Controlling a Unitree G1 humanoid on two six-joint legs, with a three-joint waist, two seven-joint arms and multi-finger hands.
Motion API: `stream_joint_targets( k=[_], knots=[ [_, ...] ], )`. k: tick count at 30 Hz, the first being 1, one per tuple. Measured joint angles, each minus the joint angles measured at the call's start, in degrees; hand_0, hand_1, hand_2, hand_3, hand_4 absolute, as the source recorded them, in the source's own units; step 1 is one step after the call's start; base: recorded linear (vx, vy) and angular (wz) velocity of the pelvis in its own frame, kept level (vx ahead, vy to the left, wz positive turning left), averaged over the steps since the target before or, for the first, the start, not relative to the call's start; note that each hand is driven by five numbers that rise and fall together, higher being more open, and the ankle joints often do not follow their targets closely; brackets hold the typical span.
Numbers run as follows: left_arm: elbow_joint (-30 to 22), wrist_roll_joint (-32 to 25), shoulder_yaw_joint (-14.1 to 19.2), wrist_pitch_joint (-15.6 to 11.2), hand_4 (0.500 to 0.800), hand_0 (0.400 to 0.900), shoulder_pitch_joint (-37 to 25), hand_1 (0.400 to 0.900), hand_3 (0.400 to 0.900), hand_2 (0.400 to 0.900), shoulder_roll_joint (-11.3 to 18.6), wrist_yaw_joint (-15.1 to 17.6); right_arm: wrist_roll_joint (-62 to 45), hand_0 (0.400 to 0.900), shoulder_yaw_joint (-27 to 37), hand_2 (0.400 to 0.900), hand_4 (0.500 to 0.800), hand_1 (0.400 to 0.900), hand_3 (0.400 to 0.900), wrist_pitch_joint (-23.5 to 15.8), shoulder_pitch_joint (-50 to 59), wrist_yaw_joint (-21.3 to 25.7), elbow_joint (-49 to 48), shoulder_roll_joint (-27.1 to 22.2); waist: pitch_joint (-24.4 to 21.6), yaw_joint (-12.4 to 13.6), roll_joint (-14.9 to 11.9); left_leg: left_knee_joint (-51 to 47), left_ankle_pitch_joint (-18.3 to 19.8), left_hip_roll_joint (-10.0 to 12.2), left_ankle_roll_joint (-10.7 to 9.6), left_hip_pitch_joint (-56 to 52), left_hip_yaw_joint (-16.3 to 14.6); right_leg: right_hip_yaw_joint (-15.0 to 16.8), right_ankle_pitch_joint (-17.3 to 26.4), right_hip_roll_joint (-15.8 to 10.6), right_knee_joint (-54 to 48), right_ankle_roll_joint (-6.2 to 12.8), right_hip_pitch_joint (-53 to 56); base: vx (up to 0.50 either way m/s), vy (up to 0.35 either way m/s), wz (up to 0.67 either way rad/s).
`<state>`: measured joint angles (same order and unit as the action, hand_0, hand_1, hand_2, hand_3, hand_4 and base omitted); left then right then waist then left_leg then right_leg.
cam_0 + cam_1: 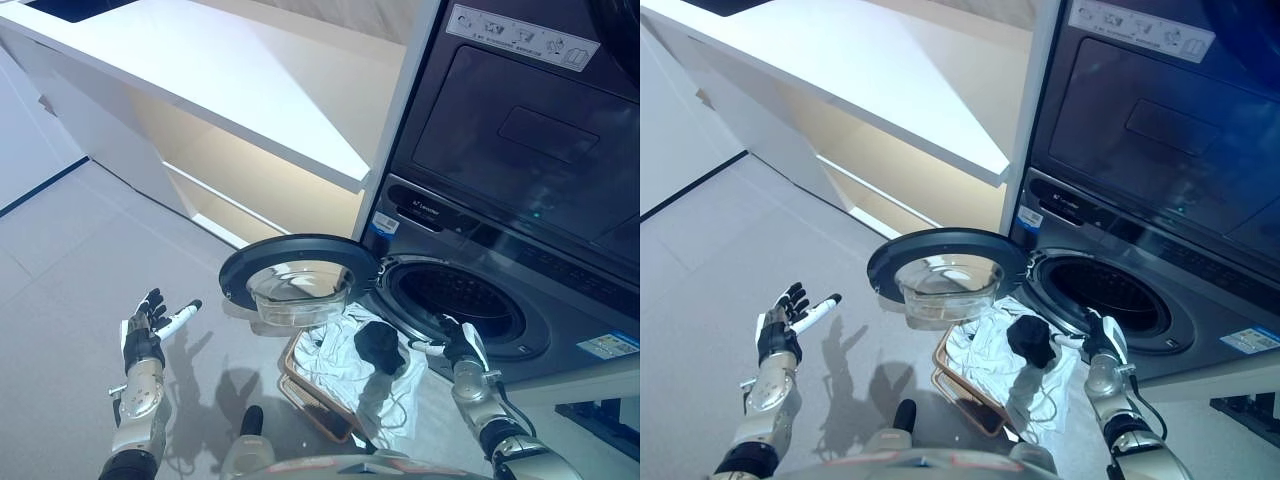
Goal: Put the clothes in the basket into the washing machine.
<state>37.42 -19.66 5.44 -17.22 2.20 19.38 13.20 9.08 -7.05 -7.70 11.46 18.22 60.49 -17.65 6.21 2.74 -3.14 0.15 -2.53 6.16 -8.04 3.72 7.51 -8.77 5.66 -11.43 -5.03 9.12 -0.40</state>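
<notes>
Washing machine (500, 260) at right, drum mouth (455, 298) dark and, as far as can be seen, without laundry. Door (300, 275) swung fully out to the left, hanging by the far-left part of the basket (300, 385), probably left so to keep the mouth clear, though its rim narrows the lift path on that side. Basket set on the floor (70, 290) just below the opening, a short carry. White clothes (350, 365) heaped inside, spilling over the right rim, a dark garment (380, 345) on top. Wide bare floor to the left. Right hand (462, 345) just beside the lower rim of the mouth, fingers spread, gripping nothing. Left hand (148, 328) raised well apart over the floor, fingers spread, holding nothing.
</notes>
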Motion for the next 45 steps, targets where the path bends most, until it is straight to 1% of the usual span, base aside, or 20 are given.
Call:
stream_joint_targets(
  k=[9,13,16,18,20,21,25,27,29,30,31,32,34,36,39,41,43,45],
  knots=[
    [0.0,0.2,0.0,0.01,0.8,0.9,0.01,0.9,0.9,0.9,-0.61,0.15,0.04,0.9,-0.02,0.9,0.8,0.9,0.9,0.0,0.0,0.0,0.03,0.16,-0.05,0.0,0.07,-0.49,-0.29,0.02,0.0,-0.08,-0.01,-0.01,-0.01,-0.01,0.0,-0.02,-0.13,0.0,0.0,0.0],
    [-0.2,1.93,0.0,0.24,0.8,0.9,0.05,0.9,0.9,0.9,-0.63,0.44,0.13,0.9,-0.04,0.9,0.8,0.9,0.9,0.0,-0.01,0.01,0.04,0.15,-0.03,0.04,0.17,-0.46,-0.37,0.07,-0.05,0.25,0.06,-0.09,-0.11,0.01,-0.01,-0.17,-0.39,-0.06,-0.006,0.1],
    [-1.45,2.9,-0.09,0.57,0.8,0.9,-0.15,0.9,0.9,0.9,-0.64,0.85,0.47,0.9,-0.54,0.9,0.8,0.9,0.9,0.06,0.29,-0.01,0.83,0.01,-0.04,-0.04,0.35,-0.44,-0.83,0.07,-0.09,2.24,0.83,-0.8,-0.12,0.04,0.0,-0.19,-1.88,-0.09,0.013,0.12],
    [-2.15,2.83,-0.24,0.7,0.8,0.9,0.06,0.9,0.9,0.9,-0.67,0.89,0.61,0.9,-0.84,0.9,0.8,0.9,0.9,0.09,1.15,-0.05,3.21,0.02,0.19,0.09,0.9,-0.24,-1.24,0.0,-0.29,3.83,1.37,-1.32,-0.1,0.03,0.01,-0.21,-2.99,-0.12,0.04,0.13],
    [-4.84,2.77,-0.7,0.72,0.8,0.9,0.48,0.9,0.9,0.9,-0.68,0.8,0.59,0.9,-1.1,0.9,0.8,0.9,0.9,0.38,3.35,-0.06,5.88,-0.45,0.92,0.28,1.75,0.31,-1.73,-0.15,-0.44,6.71,1.83,-1.48,0.37,0.03,0.05,-0.4,-5.35,-0.08,0.053,0.04],
    [-6.3,2.74,-0.81,0.64,0.8,0.9,0.66,0.9,0.9,0.9,-0.7,0.64,0.61,0.9,-1.81,0.9,0.8,0.9,0.9,0.43,4.89,-0.09,7.02,-0.88,2.14,0.44,2.54,0.87,-1.9,-0.3,-0.57,8.06,2.13,-1.47,0.8,0.03,0.09,-0.25,-6.25,-0.07,0.07,-0.01],
    [-7.97,1.16,-1.27,0.59,0.8,0.9,-0.45,0.9,0.9,0.9,-0.9,0.0,0.58,0.9,-2.48,0.9,0.8,0.9,0.9,0.51,10.38,-0.02,8.29,-2.41,7.5,0.77,5.92,3.33,-1.83,-0.55,-0.54,11.98,2.24,-1.29,1.74,0.03,0.41,-0.41,-9.27,-0.08,0.084,-0.08],
    [-9.33,0.03,-1.5,0.47,0.8,0.9,-1.22,0.9,0.9,0.9,-0.93,0.06,0.56,0.9,-2.52,0.9,0.8,0.9,0.9,0.56,13.8,0.25,8.79,-3.26,10.14,0.79,7.3,5.03,-1.67,-0.67,-0.45,14.96,2.21,-1.04,1.98,-0.03,1.44,-0.5,-11.96,-0.12,0.07,-0.06],
    [-11.02,-1.03,-1.8,0.2,0.8,0.9,-2.11,0.9,0.9,0.9,-0.98,0.03,0.47,0.9,-2.43,0.9,0.8,0.9,0.9,0.59,16.6,0.64,8.84,-4.42,12.62,1.38,8.18,6.65,-1.62,-0.84,-0.39,17.74,2.18,-0.8,2.23,-0.16,2.69,-0.4,-14.61,-0.1,0.058,-0.02],
    [-12.35,-1.43,-2.0,-0.37,0.8,0.9,-2.7,0.9,0.9,0.9,-0.92,0.09,0.36,0.9,-2.43,0.9,0.8,0.9,0.9,0.65,18.28,1.18,8.96,-4.97,14.05,1.77,8.32,7.17,-1.55,-1.01,-0.25,19.04,2.1,-0.43,2.24,-0.3,3.32,-0.4,-16.09,-0.09,0.052,-0.03],
    [-14.07,-1.79,-2.48,-0.52,0.8,0.9,-3.18,0.9,0.9,0.9,-0.79,0.2,0.21,0.9,-2.41,0.9,0.8,0.9,0.9,0.75,19.74,1.6,8.99,-5.53,15.42,1.7,8.37,7.99,-1.53,-1.19,-0.25,20.19,2.1,-0.21,2.24,-0.49,4.08,-0.4,-17.33,-0.09,0.047,-0.05],
    [-15.75,-2.22,-3.05,-0.66,0.8,0.9,-3.66,0.9,0.9,0.9,-0.69,0.08,-0.14,0.9,-2.41,0.9,0.8,0.9,0.9,0.92,21.56,1.97,9.66,-6.04,16.51,2.19,8.51,8.7,-1.48,-1.52,-0.15,21.43,2.06,-0.02,2.19,-0.77,4.72,-0.46,-18.51,-0.08,0.061,-0.1],
    [-18.5,-2.9,-4.57,-1.47,0.8,0.9,-4.75,0.9,0.9,0.9,-0.67,-0.09,-1.22,0.9,-2.12,0.9,0.8,0.9,0.9,1.78,25.94,2.96,12.05,-7.16,17.93,2.23,8.64,10.63,-1.13,-2.34,0.38,24.87,1.88,0.5,2.19,-1.51,6.21,-0.48,-21.91,-0.08,0.08,-0.19],
    [-20.71,-3.37,-5.75,-1.64,0.8,0.9,-5.18,0.9,0.9,0.9,-0.24,-0.18,-1.29,0.9,-2.33,0.9,0.8,0.9,0.9,2.25,29.03,4.1,12.87,-8.1,18.76,2.95,8.63,12.83,-0.46,-2.92,1.03,27.72,0.91,1.58,2.2,-2.14,7.74,-0.46,-24.92,-0.04,0.048,-0.17],
    [-23.82,-3.99,-6.07,-1.9,0.8,0.9,-5.45,0.9,0.9,0.9,0.47,-0.49,-1.36,0.9,-2.66,0.9,0.8,0.9,0.9,2.76,34.65,5.49,15.12,-10.33,20.76,3.47,9.05,16.03,0.52,-3.72,1.51,31.23,-0.16,2.97,2.27,-2.85,9.37,-0.41,-28.29,-0.06,0.033,-0.09],
    [-25.2,-4.3,-6.22,-2.07,0.8,0.9,-5.29,0.9,0.9,0.9,1.72,-0.28,-1.35,0.9,-2.92,0.9,0.8,0.9,0.9,2.79,37.32,6.04,15.79,-11.34,21.67,3.77,9.05,18.22,1.38,-3.79,1.68,33.56,-0.25,3.2,2.23,-2.89,10.7,-0.45,-30.42,-0.02,0.018,-0.05],
    [-25.73,-5.13,-6.2,-2.3,0.8,0.9,-5.94,0.9,0.9,0.9,2.08,0.07,-1.36,0.9,-2.97,0.9,0.8,0.9,0.9,3.06,39.8,6.71,15.98,-12.56,22.49,3.94,9.11,19.76,1.52,-4.06,1.82,36.11,-0.32,3.54,2.24,-3.12,11.81,-0.44,-32.83,-0.02,0.008,-0.01],
    [-27.46,-5.16,-6.21,-2.42,0.8,0.9,-6.24,0.9,0.9,0.9,2.35,0.45,-1.35,0.9,-3.45,0.9,0.8,0.9,0.9,3.45,41.6,7.0,15.97,-13.65,23.61,3.98,9.13,20.72,1.59,-4.35,1.96,37.82,-0.32,3.52,2.24,-3.44,12.68,-0.44,-34.4,-0.05,0.036,-0.03]
  ],
)
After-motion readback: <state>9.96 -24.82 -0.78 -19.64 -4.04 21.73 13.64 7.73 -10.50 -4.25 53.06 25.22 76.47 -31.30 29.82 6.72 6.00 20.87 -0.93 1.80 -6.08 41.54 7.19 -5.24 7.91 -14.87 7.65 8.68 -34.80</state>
